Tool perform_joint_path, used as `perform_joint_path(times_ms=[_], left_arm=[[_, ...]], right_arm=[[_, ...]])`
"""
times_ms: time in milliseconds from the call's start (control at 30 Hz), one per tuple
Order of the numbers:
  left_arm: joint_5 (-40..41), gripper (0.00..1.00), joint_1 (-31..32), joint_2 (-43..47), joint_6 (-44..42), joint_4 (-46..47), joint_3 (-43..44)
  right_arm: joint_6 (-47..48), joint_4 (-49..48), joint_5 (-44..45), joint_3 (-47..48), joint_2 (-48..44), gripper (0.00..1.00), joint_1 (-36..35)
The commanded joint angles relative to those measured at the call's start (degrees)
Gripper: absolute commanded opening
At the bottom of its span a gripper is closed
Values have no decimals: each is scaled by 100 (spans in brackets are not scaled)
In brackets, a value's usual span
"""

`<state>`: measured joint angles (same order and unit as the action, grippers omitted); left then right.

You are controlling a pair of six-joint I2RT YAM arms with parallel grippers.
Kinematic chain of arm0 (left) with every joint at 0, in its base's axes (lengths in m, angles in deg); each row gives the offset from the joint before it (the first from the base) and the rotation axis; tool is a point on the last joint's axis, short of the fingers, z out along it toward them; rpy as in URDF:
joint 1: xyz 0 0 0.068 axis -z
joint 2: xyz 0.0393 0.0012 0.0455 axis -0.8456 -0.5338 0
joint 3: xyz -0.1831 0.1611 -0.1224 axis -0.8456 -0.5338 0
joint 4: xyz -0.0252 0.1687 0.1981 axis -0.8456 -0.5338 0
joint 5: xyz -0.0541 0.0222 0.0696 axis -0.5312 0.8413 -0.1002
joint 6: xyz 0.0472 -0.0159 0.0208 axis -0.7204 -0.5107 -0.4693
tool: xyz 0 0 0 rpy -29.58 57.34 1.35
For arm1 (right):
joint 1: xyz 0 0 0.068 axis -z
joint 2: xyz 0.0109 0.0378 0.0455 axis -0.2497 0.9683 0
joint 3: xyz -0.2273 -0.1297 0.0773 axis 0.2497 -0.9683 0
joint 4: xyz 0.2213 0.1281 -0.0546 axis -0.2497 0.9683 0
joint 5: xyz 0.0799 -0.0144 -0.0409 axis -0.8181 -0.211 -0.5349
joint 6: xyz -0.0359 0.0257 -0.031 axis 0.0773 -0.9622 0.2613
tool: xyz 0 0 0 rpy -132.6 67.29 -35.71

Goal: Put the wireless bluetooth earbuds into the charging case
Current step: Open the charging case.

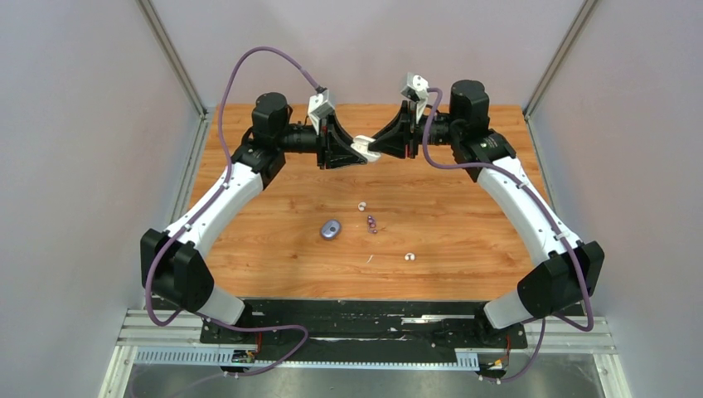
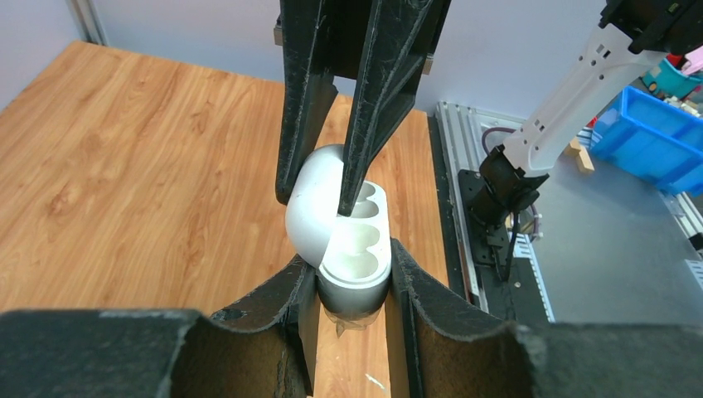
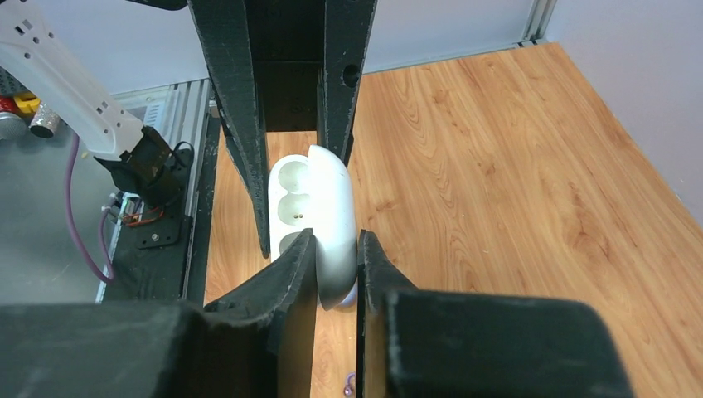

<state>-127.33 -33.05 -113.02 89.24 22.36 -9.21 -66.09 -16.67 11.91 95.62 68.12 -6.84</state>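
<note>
A white charging case [image 1: 363, 149] is held open in the air over the back middle of the table. My left gripper [image 1: 351, 155] is shut on its base; in the left wrist view [image 2: 352, 264] the base [image 2: 356, 274] shows empty sockets. My right gripper [image 1: 375, 147] is shut on the lid; in the right wrist view [image 3: 336, 249] the lid [image 3: 336, 215] sits between the pads. Two white earbuds [image 1: 362, 206] [image 1: 409, 257] and two dark purple earbuds [image 1: 370, 220] [image 1: 374, 230] lie loose on the table.
A shut purple oval case [image 1: 331, 229] lies on the wooden table [image 1: 464, 249] left of the purple buds. Grey walls stand close on both sides and behind. A metal rail runs along the near edge.
</note>
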Motion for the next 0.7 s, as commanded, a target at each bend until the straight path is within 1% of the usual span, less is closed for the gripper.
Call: perform_joint_path(times_ms=[0,67,133,167,200,233,267,300,400,467,500,533,567,600,667], left_arm=[[-90,0,49,261,-31,357,-5],[-129,0,53,269,-27,347,-25],[-143,0,54,273,-105,268,-27],[-111,2,54,272,-145,146,-16],[-69,9,54,270,-232,71,-10],[88,30,54,279,-279,-121,8],[193,45,49,305,-390,-229,28],[298,49,43,323,-494,-673,127],[431,72,-56,482,-969,-1603,424],[360,77,-181,564,-1309,-2393,737],[331,78,-244,581,-1406,-2578,957],[359,80,-258,579,-1597,-2957,1092],[458,80,-268,517,-1839,-3163,1395],[493,81,-270,468,-1965,-3597,1739],[698,78,-271,238,-2244,-4179,2226]], right_arm=[[55,45,292,-25,-56,10,38],[83,0,488,16,-59,1,38],[166,-36,521,72,-60,0,34],[194,-47,488,108,-54,0,38],[225,-48,437,163,-54,0,34],[275,-36,411,201,-65,0,28],[386,-16,407,221,-97,0,29],[598,106,416,253,-132,0,11],[1689,797,435,393,-237,0,-60],[2453,1231,439,408,-321,0,-111],[2747,1400,436,386,-370,0,-142],[3072,1561,448,375,-410,0,-191],[3458,1737,494,362,-444,0,-268],[3692,1869,556,363,-466,0,-348],[4053,2086,668,360,-486,0,-529]])
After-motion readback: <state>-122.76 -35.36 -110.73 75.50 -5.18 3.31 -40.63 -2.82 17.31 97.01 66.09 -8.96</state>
